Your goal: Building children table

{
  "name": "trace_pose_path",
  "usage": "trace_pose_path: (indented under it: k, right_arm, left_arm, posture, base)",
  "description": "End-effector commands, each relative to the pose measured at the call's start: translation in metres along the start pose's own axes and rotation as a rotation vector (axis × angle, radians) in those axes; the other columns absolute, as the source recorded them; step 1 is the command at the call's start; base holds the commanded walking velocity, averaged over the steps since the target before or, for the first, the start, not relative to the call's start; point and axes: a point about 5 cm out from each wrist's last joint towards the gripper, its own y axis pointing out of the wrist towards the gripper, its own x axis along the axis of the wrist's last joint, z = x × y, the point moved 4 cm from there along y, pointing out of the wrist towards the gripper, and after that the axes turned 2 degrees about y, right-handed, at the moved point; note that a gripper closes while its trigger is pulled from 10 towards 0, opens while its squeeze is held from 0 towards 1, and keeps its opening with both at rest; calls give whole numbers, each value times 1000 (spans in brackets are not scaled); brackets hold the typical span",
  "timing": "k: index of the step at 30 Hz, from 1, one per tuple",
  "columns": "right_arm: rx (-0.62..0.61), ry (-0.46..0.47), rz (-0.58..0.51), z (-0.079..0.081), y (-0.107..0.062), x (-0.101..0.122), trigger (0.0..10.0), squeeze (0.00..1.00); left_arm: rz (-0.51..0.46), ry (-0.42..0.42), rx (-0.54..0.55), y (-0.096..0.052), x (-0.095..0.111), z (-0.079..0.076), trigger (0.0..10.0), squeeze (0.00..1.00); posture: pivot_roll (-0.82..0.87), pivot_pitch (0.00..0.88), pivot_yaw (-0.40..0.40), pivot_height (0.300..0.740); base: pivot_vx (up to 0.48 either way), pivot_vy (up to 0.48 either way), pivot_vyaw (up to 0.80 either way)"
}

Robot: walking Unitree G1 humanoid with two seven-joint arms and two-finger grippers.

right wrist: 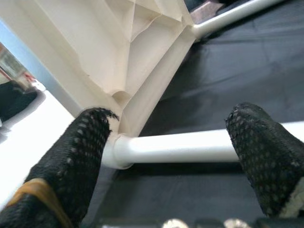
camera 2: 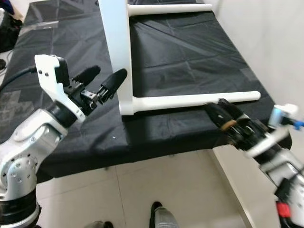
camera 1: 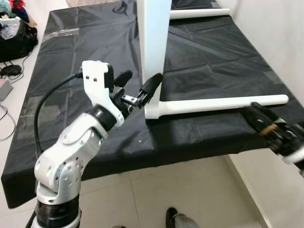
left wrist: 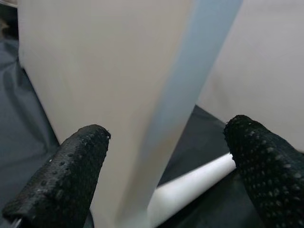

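The white children's table lies on its side on the black-covered surface (camera 1: 95,42). Its top (camera 1: 154,38) stands on edge, and the near leg (camera 1: 223,103) and far leg (camera 1: 199,13) stick out level to the right. My left gripper (camera 1: 137,81) is open just left of the top's lower corner, and its fingers (left wrist: 71,175) frame the top's edge without touching it. My right gripper (camera 2: 223,111) is open at the surface's front right, below the near leg's free end. The right wrist view has that leg (right wrist: 180,145) lying between its fingers (right wrist: 80,152).
A black bag of clothes (camera 1: 16,35) and cables (camera 1: 9,71) lie on the floor at the far left. A strip of clear tape is stuck on the cloth's far left. A white wall (camera 1: 280,33) runs along the right. A shoe (camera 1: 172,218) stands on the floor below.
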Motion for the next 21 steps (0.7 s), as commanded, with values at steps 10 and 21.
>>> trace_pose_path:
  k: [10, 21]
  right_arm:
    - [2, -705, 186, 32, 54, -18, 10000, 0]
    - [-74, -494, 200, 49, 83, -65, 10000, 0]
  left_arm:
    - [136, 11, 91, -38, -47, 15, 10000, 0]
    - [245, 59, 94, -66, -85, 9, 10000, 0]
  posture:
    - [-71, 145, -15, 740]
    - [-68, 120, -20, 740]
  base:
    - [0, 0, 0]
    - [0, 0, 0]
